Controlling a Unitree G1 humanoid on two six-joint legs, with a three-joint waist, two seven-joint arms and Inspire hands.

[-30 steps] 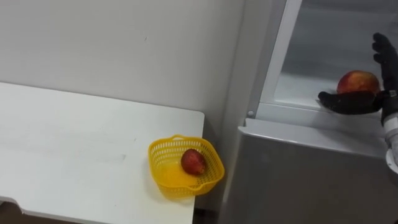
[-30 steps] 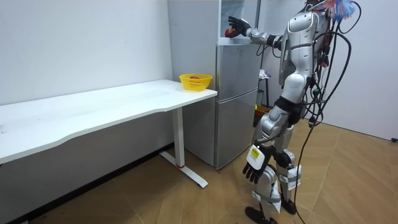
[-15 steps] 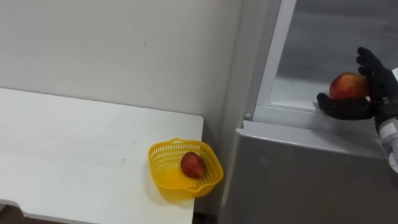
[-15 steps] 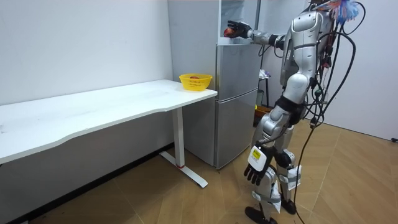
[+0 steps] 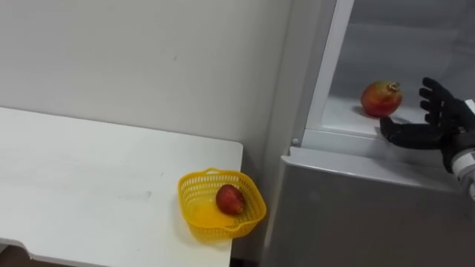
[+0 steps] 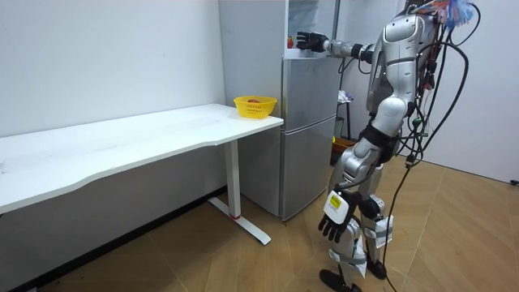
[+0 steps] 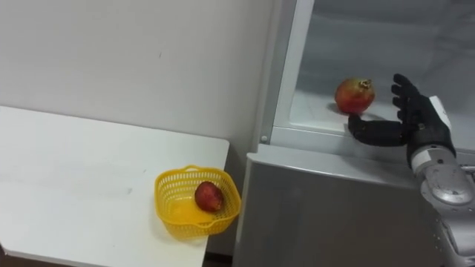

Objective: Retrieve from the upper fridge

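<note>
Robot stands on the wood floor facing the fridge, right arm raised to the upper compartment. Left hand hangs by its thigh in the room view, fingers loose and holding nothing. White table is nearest in the eye views, with its right end just beside the fridge. Yellow basket sits at the table's far right corner, close to the right edge, upright. One red fruit lies inside it, toward the side nearer the fridge. Fridge's lower door is closed and the upper compartment above it is open. Right hand is at the front lip of the upper shelf, open: fingers spread and pointing up, thumb stretched out leftward along the lip, palm facing the task fruit. It's gripping nothing. Pomegranate sits on that upper shelf near the front edge, crown at its upper right, just left of the right hand's fingers with a visible gap to them. The thumb tip ends right below and in front of it; can't tell whether they touch. So the fruit's in the fridge, resting on the shelf, not in either hand. A plain light wall runs behind the table.
</note>
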